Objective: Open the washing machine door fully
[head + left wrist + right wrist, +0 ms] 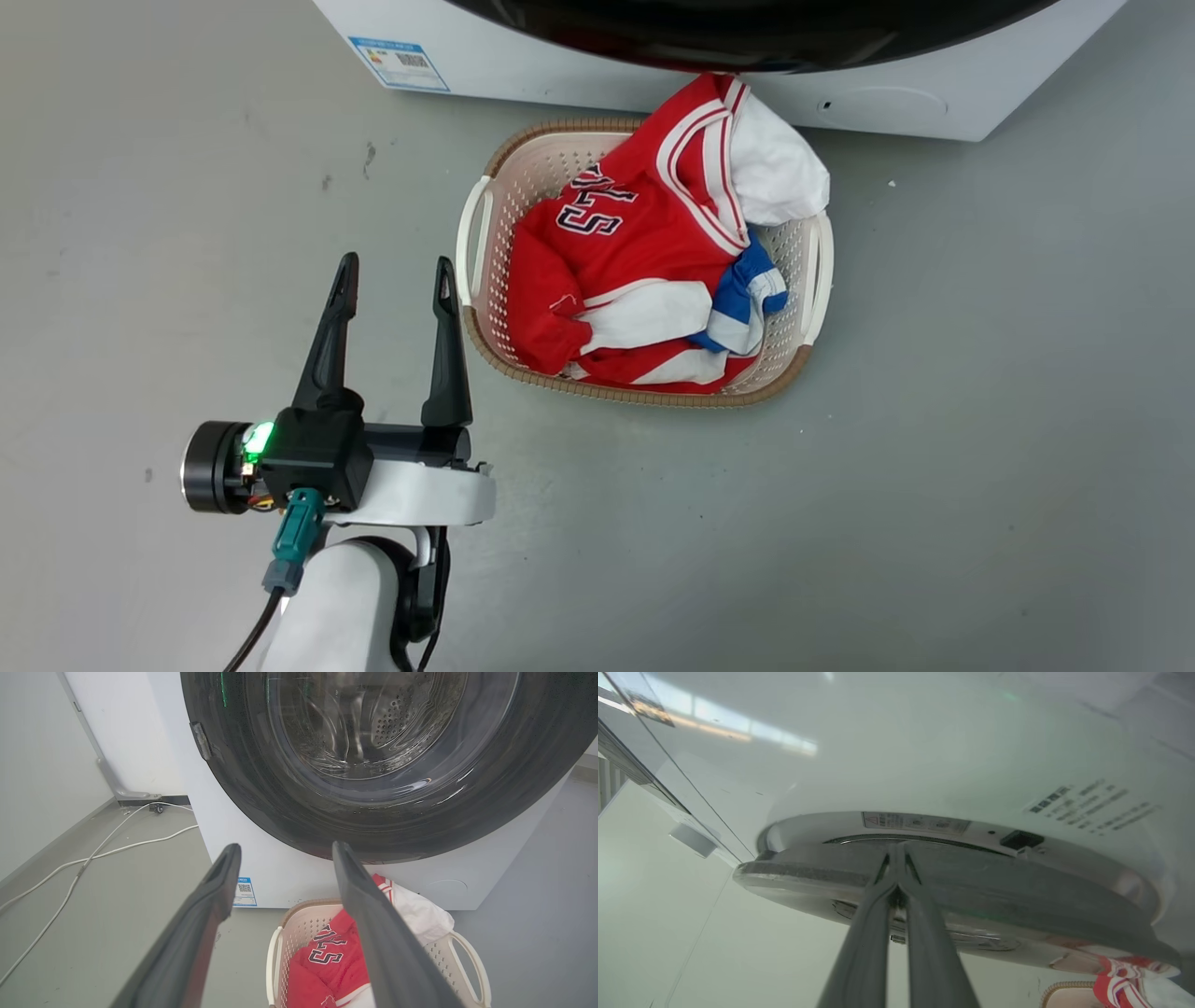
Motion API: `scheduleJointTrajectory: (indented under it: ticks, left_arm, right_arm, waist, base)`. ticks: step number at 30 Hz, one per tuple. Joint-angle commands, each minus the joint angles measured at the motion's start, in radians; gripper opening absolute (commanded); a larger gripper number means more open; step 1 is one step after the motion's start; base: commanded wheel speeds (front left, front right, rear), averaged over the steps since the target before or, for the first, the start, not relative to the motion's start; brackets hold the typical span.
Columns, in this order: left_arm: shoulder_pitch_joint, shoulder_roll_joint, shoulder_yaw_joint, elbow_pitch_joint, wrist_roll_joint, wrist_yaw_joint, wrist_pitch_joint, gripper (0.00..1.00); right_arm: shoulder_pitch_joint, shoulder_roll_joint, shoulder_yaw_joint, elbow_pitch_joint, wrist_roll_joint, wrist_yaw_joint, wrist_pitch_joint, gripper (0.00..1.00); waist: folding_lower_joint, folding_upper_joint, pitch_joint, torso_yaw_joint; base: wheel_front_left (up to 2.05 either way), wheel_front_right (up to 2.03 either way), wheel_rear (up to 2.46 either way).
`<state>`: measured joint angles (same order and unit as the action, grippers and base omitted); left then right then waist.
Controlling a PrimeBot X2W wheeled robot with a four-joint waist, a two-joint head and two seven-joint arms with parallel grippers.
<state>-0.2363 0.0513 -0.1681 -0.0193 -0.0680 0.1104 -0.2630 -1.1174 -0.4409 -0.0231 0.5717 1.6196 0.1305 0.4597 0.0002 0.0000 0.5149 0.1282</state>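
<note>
Fronting the washing machine (560,65), speckled grey floor (980,420), laundry basket (644,397).

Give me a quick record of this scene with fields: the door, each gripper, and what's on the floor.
door: washing machine door, slightly ajar, with a gap at its edge in the right wrist view
right gripper: fingers together, tips at the door's edge
left gripper: open, holding nothing, above the floor beside the laundry basket
floor: basket holding a red jersey, in front of the washing machine

Grey floor (980,420) bears the washing machine (523,65), a laundry basket (537,173) and white cables (135,844).
</note>
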Motion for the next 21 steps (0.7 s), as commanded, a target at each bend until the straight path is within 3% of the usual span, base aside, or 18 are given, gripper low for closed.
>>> scheduleJointTrajectory:
  ticks: [1, 12, 21]
  left_arm:
    - [-0.02, -0.001, -0.005, -0.003, -0.005, 0.005, -0.003, 1.0]
    - [-0.038, -0.001, -0.025, 0.001, -0.023, 0.015, -0.003, 1.0]
    - [-0.025, -0.001, -0.005, 0.011, -0.013, 0.014, -0.003, 1.0]
  right_arm:
    - [-0.032, -0.011, 0.02, 0.016, -0.02, 0.0, 0.013, 0.0]
    - [-0.182, -0.03, 0.122, 0.143, -0.123, 0.0, 0.075, 0.0]
    - [-0.122, 0.011, 0.178, 0.114, -0.131, 0.001, 0.163, 0.0]
  waist:
    - [-0.0002, 0.0, 0.015, 0.007]
    - [-0.0002, 0.0, 0.055, 0.033]
    - [-0.0002, 0.0, 0.031, 0.012]
  base:
    - [0.0, 0.0, 0.0]
    - [0.0, 0.0, 0.0]
    - [0.0, 0.0, 0.0]
